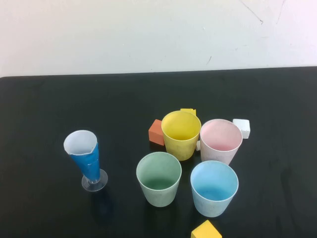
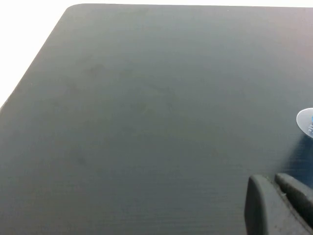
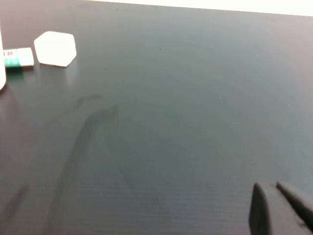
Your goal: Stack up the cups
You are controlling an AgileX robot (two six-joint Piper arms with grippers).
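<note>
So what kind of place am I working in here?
Probably a lab test bench: a bare black table against a plain white wall, with pastel cups and small blocks as props. The left gripper and right gripper hover over it.

A matte black tabletop (image 3: 186,112) fills the view. A white faceted block (image 3: 55,48) rests on it, just beside a small white-and-green eraser (image 3: 17,57). The right gripper's dark fingers (image 3: 266,213) intrude at one corner.

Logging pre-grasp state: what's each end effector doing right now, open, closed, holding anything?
Left end effector: closed, holding nothing, above bare table.
Right end effector: closed, holding nothing, above the table, away from the white block.
</note>
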